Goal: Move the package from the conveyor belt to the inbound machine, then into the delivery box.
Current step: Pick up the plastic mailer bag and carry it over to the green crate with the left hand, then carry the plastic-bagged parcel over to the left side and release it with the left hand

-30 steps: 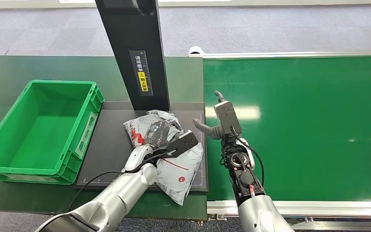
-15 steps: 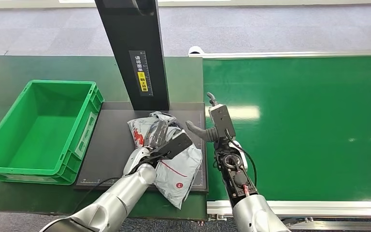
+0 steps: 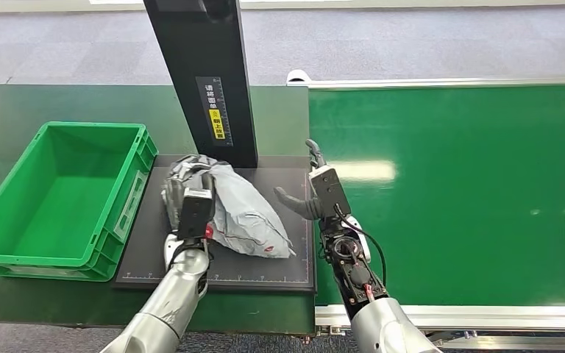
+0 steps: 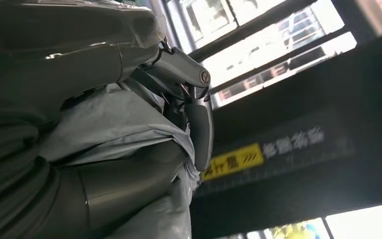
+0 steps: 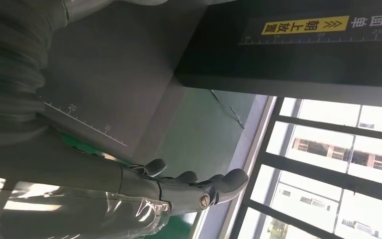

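Observation:
The grey plastic package (image 3: 246, 213) is held up above the black platform (image 3: 294, 257) of the inbound machine, plain grey side up. My left hand (image 3: 190, 200) grips its left end, near the platform's left edge; in the left wrist view my fingers (image 4: 191, 82) curl around the crumpled package (image 4: 114, 124). My right hand (image 3: 315, 190) hovers at the platform's right edge, where the conveyor belt (image 3: 456, 191) begins. Its fingers are apart and it holds nothing. The right wrist view shows that hand (image 5: 184, 186) stretched out over the platform (image 5: 114, 84).
The green delivery box (image 3: 129, 198) stands left of the platform, close to my left hand. The machine's black column (image 3: 206, 81) with a yellow label rises behind the package. The dark green table (image 3: 15, 103) surrounds the box.
My left hand has swung left toward the box with the package, which has turned over from its printed side to its plain grey side. My right hand has drifted slightly left.

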